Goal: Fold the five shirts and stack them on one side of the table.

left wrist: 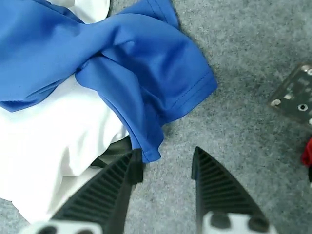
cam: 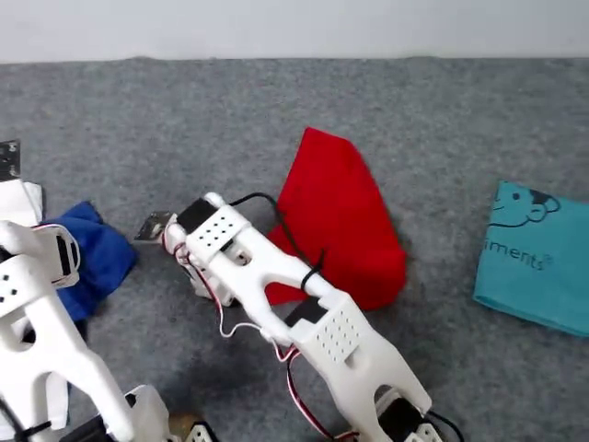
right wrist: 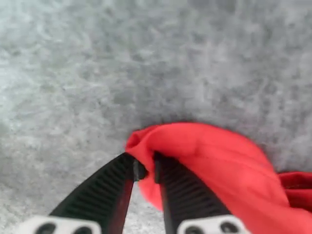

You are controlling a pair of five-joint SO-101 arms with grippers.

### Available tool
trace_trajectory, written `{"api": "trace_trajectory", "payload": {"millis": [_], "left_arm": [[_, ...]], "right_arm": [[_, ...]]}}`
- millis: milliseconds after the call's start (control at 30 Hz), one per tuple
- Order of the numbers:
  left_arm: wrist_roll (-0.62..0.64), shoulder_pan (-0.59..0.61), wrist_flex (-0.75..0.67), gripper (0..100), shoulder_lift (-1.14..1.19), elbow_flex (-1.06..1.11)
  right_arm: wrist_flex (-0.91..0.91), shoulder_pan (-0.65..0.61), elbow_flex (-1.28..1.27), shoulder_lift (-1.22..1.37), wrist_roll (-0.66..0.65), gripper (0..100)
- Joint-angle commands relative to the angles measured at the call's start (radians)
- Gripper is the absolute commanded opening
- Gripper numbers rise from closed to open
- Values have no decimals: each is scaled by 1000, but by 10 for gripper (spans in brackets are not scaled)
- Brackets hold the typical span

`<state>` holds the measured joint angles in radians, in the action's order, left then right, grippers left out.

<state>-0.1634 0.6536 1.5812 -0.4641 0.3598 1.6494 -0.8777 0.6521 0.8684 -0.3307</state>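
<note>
A red shirt (cam: 340, 216) lies crumpled mid-table, and my right arm (cam: 276, 276) stretches across its near-left edge. My right gripper (right wrist: 145, 168) is shut on a bunched fold of the red shirt (right wrist: 214, 161), just above the grey mat. At the left, a blue shirt (cam: 97, 253) lies rumpled over a white shirt (cam: 20, 198). My left gripper (left wrist: 163, 168) is open raised over the mat. One of its fingers (left wrist: 117, 187) shows beside the hem of the blue shirt (left wrist: 136, 68) and the white shirt (left wrist: 48, 146). A folded teal shirt (cam: 538, 258) rests at the right edge.
A small metal plate (cam: 152, 226) on my right gripper's mount is above the grey mat (cam: 414, 120) between the blue and red shirts, and also shows as a metal plate (left wrist: 297, 95) in the left wrist view. Another plate (cam: 9, 158) sits at the far left. A pale wall runs behind the table.
</note>
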Motion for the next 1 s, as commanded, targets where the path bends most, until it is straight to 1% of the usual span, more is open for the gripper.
{"api": "trace_trajectory", "payload": {"millis": [0,67,167,300,533,667,900,967], "left_arm": [[8,5,-17,173,-37,-8],[8,3,-17,173,-37,-8],[6,2,-17,173,-37,-8],[6,-3,-20,173,-37,-8],[6,-6,-20,173,-37,-12],[5,-52,-17,173,-37,-13],[9,-193,-14,173,-38,-13],[9,-244,-14,173,-38,-15]], "right_arm": [[85,33,114,-54,-20,9],[153,64,198,-90,-57,9],[147,131,239,-206,-71,9],[147,177,250,-377,-163,9],[142,262,253,-647,-285,9],[137,295,255,-794,-342,9],[137,303,255,-1067,-468,9],[137,332,255,-1132,-517,9]]}}
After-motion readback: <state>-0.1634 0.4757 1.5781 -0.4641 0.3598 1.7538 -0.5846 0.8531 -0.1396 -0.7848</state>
